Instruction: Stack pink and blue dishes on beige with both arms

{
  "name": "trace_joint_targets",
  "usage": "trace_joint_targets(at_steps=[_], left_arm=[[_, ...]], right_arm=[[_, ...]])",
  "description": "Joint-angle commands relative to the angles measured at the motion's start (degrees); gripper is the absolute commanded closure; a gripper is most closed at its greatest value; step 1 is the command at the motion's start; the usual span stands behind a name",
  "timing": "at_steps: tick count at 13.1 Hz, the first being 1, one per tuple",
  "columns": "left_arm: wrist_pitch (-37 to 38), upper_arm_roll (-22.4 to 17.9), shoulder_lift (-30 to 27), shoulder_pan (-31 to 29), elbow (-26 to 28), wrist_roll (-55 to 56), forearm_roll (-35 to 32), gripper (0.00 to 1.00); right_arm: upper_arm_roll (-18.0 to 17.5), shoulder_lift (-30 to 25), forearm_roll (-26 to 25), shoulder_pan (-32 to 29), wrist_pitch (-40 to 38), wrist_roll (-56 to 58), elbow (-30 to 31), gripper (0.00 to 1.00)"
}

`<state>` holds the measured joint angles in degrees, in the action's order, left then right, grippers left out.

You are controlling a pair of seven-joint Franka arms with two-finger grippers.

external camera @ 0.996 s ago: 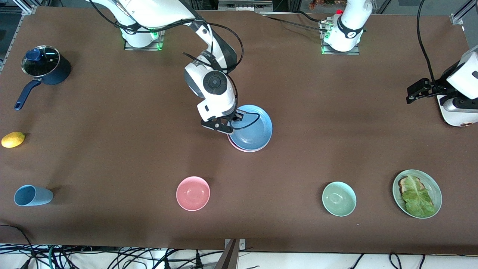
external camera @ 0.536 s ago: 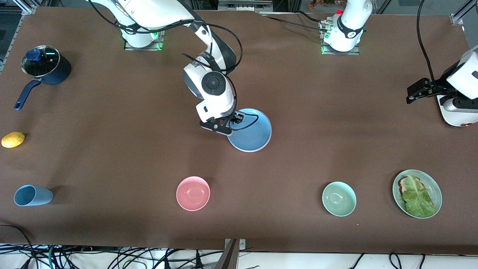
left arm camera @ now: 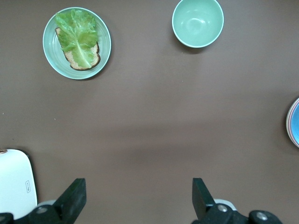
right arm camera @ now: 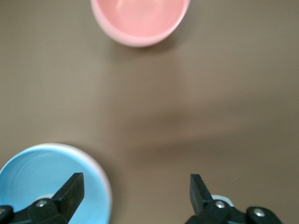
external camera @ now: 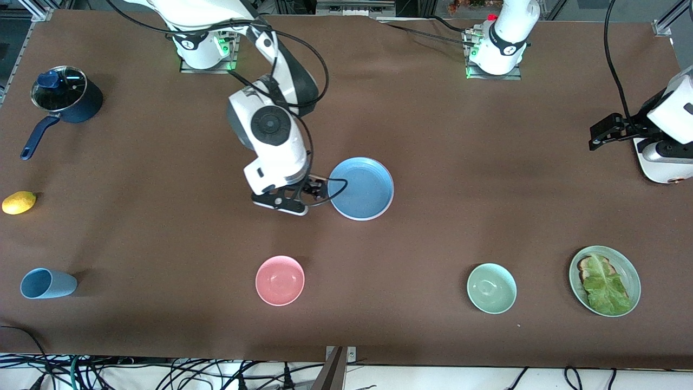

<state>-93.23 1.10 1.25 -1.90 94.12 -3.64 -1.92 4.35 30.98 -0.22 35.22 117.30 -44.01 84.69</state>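
Note:
The blue plate [external camera: 360, 187] lies flat on top of a stack near the table's middle. Only a thin rim of the pink plate [right arm camera: 109, 187] shows from under it. The beige plate is hidden beneath them. My right gripper [external camera: 312, 190] is well above the table, just beside the stack, toward the right arm's end of the table. It is open and holds nothing; in the right wrist view the gripper [right arm camera: 134, 186] has one finger over the blue plate [right arm camera: 46, 186]. My left gripper [external camera: 600, 135] waits open at the left arm's end, over bare table [left arm camera: 138, 186].
A pink bowl [external camera: 280, 280] and a green bowl [external camera: 491, 288] sit nearer the front camera. A pale green plate with lettuce [external camera: 628, 265], a blue cup [external camera: 47, 283], a lemon [external camera: 19, 202] and a lidded pot [external camera: 65, 100] lie toward the table's ends.
The right gripper lowered the tilted blue plate flat onto the pink one, let go, and drew away toward the right arm's end. The left arm stayed still.

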Motion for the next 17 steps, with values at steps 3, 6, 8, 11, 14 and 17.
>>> trace_joint_targets(at_steps=[3,6,8,11,14,17], left_arm=[[0.5,0.1,-0.4,-0.3,0.1,-1.1,1.0,0.0],[0.5,0.1,-0.3,-0.3,0.1,-1.1,1.0,0.0],[0.5,0.1,-0.3,-0.3,0.1,-1.1,1.0,0.0],[0.5,0.1,-0.3,-0.3,0.1,-1.1,1.0,0.0],[0.5,0.1,-0.3,-0.3,0.1,-1.1,1.0,0.0],[0.5,0.1,-0.3,-0.3,0.1,-1.1,1.0,0.0]], right_arm=[[9.1,-8.6,5.7,-3.1,-9.4,16.6,0.6,0.0],[13.6,-15.0,7.2,-4.4,-17.5,26.1,1.0,0.0],[8.5,-18.7,7.0,-12.8,-22.5,31.2,1.9,0.0],[-0.6,-24.6,5.4,-26.0,-24.9,38.8,5.0,0.0],[-6.4,-28.7,1.6,-32.8,-24.4,42.1,8.5,0.0],[-6.6,-28.4,0.3,-33.1,-24.8,42.3,7.2,0.0]])
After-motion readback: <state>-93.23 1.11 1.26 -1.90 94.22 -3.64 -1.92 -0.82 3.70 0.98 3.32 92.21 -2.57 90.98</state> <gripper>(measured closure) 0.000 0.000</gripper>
